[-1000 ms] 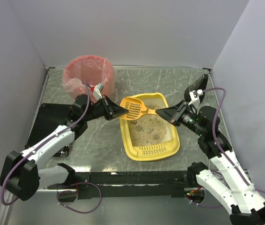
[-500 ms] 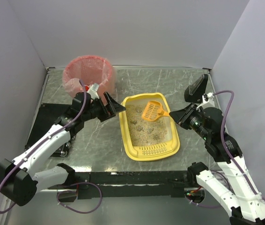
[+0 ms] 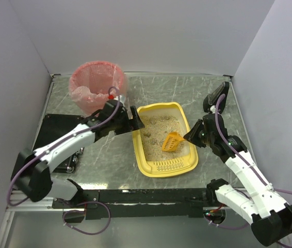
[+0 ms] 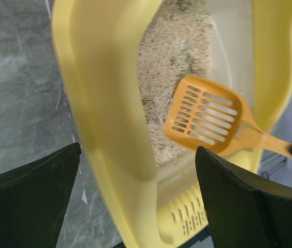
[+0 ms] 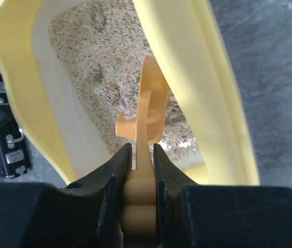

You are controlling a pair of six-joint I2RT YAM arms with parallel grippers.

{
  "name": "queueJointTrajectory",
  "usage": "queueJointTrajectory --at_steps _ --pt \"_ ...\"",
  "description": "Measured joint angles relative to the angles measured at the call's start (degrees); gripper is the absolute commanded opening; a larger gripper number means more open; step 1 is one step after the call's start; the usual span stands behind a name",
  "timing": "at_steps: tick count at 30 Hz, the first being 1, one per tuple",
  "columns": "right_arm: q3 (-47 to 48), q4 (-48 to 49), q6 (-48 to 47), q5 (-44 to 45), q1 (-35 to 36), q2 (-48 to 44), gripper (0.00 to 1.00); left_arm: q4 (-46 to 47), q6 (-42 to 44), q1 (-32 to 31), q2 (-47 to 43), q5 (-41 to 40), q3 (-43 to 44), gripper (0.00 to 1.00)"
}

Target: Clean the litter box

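The right end effector (image 3: 188, 136) is pinched tight on the handle of the orange scoop (image 3: 171, 142), and the slotted head is tipped down into the litter box (image 3: 166, 166), over by its right wall. On the other side, the left end effector (image 3: 135, 120) is spread wide, fingers either side of the box's left wall near the far corner. From the left wrist view there is a gap on both sides, so nothing is gripped there.

By the look of it this is a sifting pass and the job is far from finished. The beige litter lies uneven, with a few darker patches in it; whether those are clumps is hard to say. The scoop head looks empty. The pink-lined basket (image 3: 97, 82) waits at the far left of the tabletop (image 3: 187, 90), and its inside cannot be read from here, so whether anything has been dumped is unclear.

The box itself is a shallow yellow tray with rounded corners. It sits mid-tabletop between the two arms, slotted lip toward their bases.
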Motion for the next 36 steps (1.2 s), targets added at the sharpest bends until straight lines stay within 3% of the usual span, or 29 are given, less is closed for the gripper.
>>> queueJointTrajectory --at_steps 8,16,19,20,22,23,25,32,36 --pt "-5.77 10.32 3.50 -1.77 0.26 2.38 0.00 -1.01 0.52 -0.90 8.24 -2.08 2.10 0.99" --pt "-8.31 20.94 7.02 -2.93 2.54 6.97 0.00 2.40 -1.01 -0.94 10.84 1.01 1.33 0.88" --pt "-9.42 24.04 7.93 -3.39 3.30 7.34 0.00 2.91 -1.55 -1.01 11.82 1.75 1.01 0.74" --pt "-9.92 25.14 8.17 -3.48 3.54 7.34 0.00 2.84 -1.62 -0.98 12.22 1.66 1.01 0.63" --pt "-11.43 27.61 9.22 -3.50 4.11 7.34 0.00 2.73 -2.19 -0.76 12.81 1.88 1.01 0.55" --pt "-12.02 28.37 9.51 -3.43 4.24 7.32 0.00 2.51 -2.43 -0.76 12.83 1.90 1.27 0.46" --pt "-13.90 31.12 10.56 -2.93 4.52 7.13 0.00 1.79 -2.62 -0.79 12.98 1.42 1.73 0.40" --pt "-16.44 33.38 13.90 -0.22 5.25 6.45 0.00 0.85 -2.29 -0.79 13.94 1.60 2.84 0.01" --pt "-17.77 32.83 16.33 1.60 5.62 4.79 0.00 -1.92 -1.57 -1.09 15.47 1.01 5.46 0.01"
